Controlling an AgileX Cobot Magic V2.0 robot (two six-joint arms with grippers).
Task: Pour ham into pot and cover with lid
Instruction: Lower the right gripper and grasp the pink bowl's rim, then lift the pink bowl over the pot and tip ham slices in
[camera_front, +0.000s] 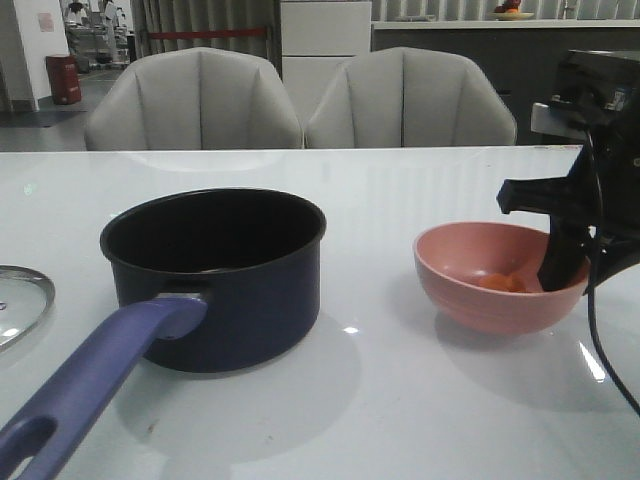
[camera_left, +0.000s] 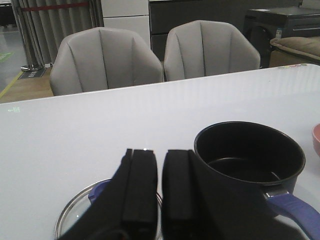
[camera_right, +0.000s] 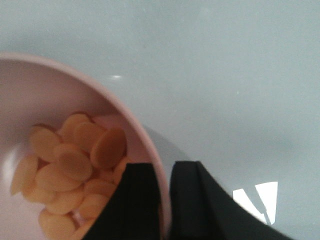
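Right gripper (camera_right: 166, 200): 2 black fingers (camera_right: 137, 200) straddle the wall of the pink bowl (camera_front: 470, 290), 1 inside and 1 outside; the rim sits in the narrow gap between them, so the fingers are clamped on the bowl's rim.
Right gripper, front view (camera_front: 562, 262): reaches down into the bowl at its right side, the arm's dark body above it.
Left gripper (camera_left: 159, 200): 2 black fingers (camera_left: 140, 195) stand nearly together with only a thin slit between them; nothing lies in the slit, so the gripper is closed and empty.
Left gripper, position: hangs over the lid (camera_left: 75, 217), between the lid and the pot (camera_left: 250, 155); it does not touch the lid.
Ham (camera_right: 75, 165): a heap of pale orange pieces in the bottom of the pink bowl, just beside the inner finger; in the front view only a small orange patch (camera_front: 500, 283) shows over the rim.
Pot (camera_front: 215, 275): dark navy, upright on the white table (camera_front: 400, 400), left of the bowl and apart from it; its inside looks dark and bare.
Pot handle (camera_front: 95, 380): purple-blue, points toward the camera and to the left, a hole at its end.
Lid (camera_front: 20, 300): clear glass with a metal rim, flat on the table left of the pot, cut off by the picture's edge; a blue part of it shows beside the left fingers in the wrist view.
Surroundings: 2 grey chairs (camera_front: 195, 100) stand behind the far edge of the table.
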